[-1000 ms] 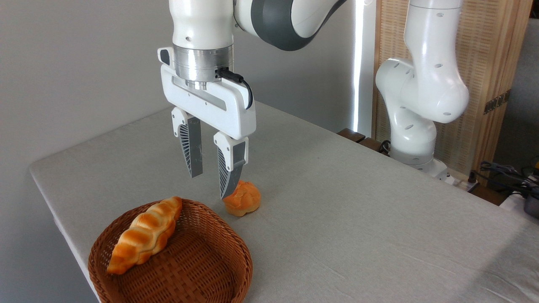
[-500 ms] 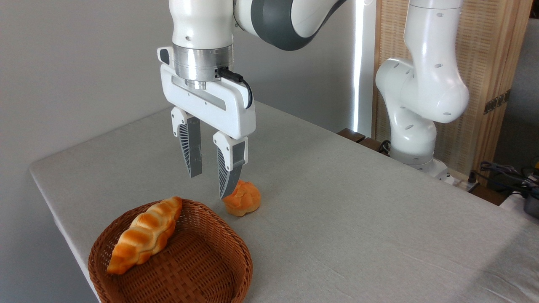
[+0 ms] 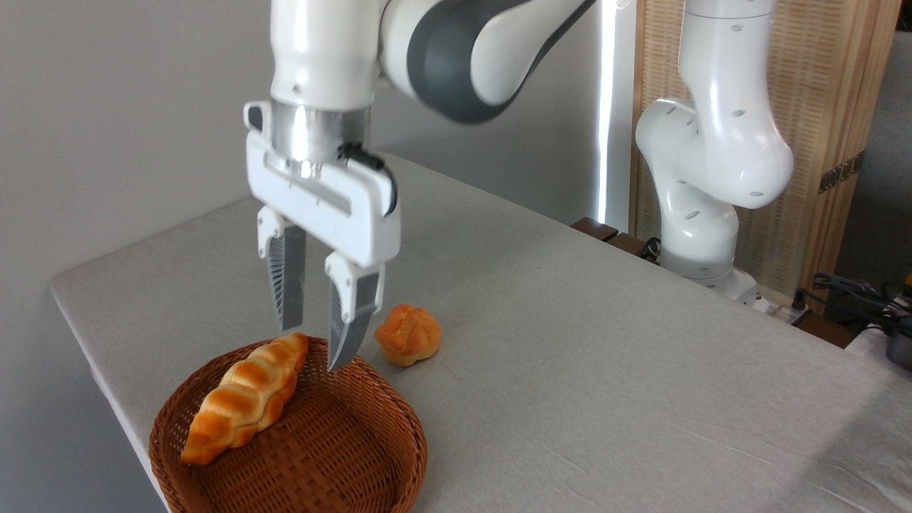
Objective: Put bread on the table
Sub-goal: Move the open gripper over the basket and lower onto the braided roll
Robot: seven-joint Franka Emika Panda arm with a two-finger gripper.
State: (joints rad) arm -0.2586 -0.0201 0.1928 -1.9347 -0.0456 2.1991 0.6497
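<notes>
One braided golden-orange bread (image 3: 244, 399)

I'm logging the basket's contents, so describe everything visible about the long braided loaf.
The bread is a long braided loaf, glossy golden-orange with pale creases and tapered ends. It lies slanted in the wicker basket, along its left side, the lower end at the near-left rim and the upper end resting on the far rim. The open tool hangs just above that upper end, not touching it. The loaf looks whole and undamaged.
</notes>
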